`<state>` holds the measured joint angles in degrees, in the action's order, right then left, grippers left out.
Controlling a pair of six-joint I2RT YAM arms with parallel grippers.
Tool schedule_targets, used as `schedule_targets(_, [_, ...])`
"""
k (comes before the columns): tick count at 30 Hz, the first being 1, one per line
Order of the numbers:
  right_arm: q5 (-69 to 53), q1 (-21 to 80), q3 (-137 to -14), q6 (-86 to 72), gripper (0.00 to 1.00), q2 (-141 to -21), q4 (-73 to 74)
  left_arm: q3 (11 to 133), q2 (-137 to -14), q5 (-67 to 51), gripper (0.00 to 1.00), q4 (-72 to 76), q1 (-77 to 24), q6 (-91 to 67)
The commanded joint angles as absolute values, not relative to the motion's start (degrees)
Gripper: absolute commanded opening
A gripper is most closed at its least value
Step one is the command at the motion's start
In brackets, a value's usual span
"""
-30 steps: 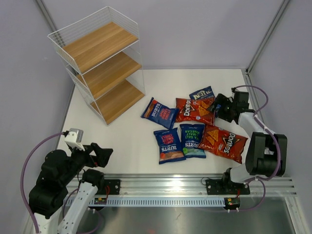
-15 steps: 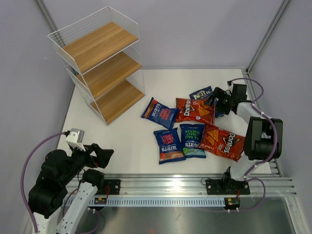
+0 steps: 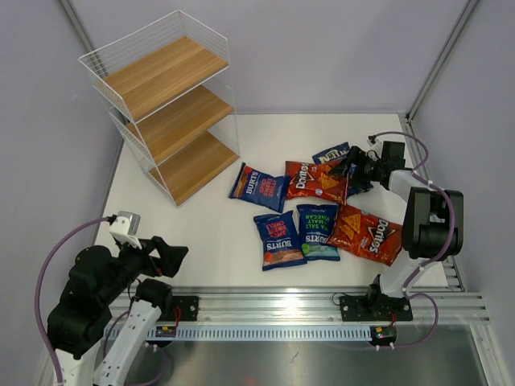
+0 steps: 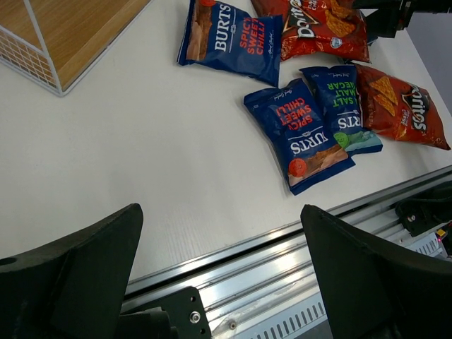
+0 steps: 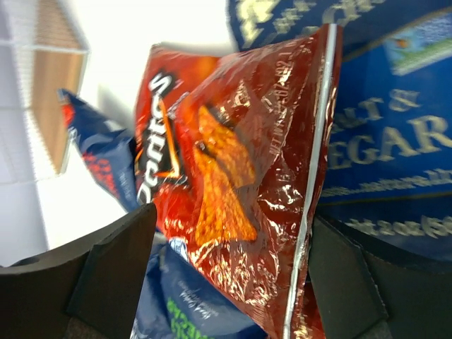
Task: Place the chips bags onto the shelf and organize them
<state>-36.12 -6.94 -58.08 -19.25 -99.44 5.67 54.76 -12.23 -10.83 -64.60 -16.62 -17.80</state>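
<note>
right tool spread wide astride the end of a red doritos bag, not clenched on it. left tool released; a burts bag ahead-right, shelf ahead-left.

The shelf stands at the far left of the table. The chip bags lie to its right, three in a far row, three in a nearer row, some partly on others.
</note>
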Motion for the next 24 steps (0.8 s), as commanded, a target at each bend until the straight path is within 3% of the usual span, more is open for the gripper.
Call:
schedule_targets(1, [-46.1,-7.1,-59.7,-19.4,0.88,-100.5,2.1,56.5,-13.5,-13.0,0.99,-63.5,-17.0,-16.8])
schedule_targets(10, [-29.0,-7.1,-60.8,-20.7,0.85,-102.7,7.9,56.4,-14.5,-13.4,0.99,-63.0,-17.0,-16.7])
schedule_targets(14, [-28.7,-6.3,-61.5,-20.4,0.80,-104.8,8.8,57.0,-15.2,-13.6,0.99,-62.8,-17.0,-16.6])
schedule_targets(21, [-34.8,-4.9,-62.7,-20.4,0.57,-109.0,5.8,57.0,-15.0,-13.1,0.99,-62.8,-17.0,-16.8])
schedule_targets(24, [-34.1,-4.8,-62.9,-21.2,0.42,-108.3,5.5,57.0,-15.0,-13.0,0.99,-63.0,-17.0,-17.0])
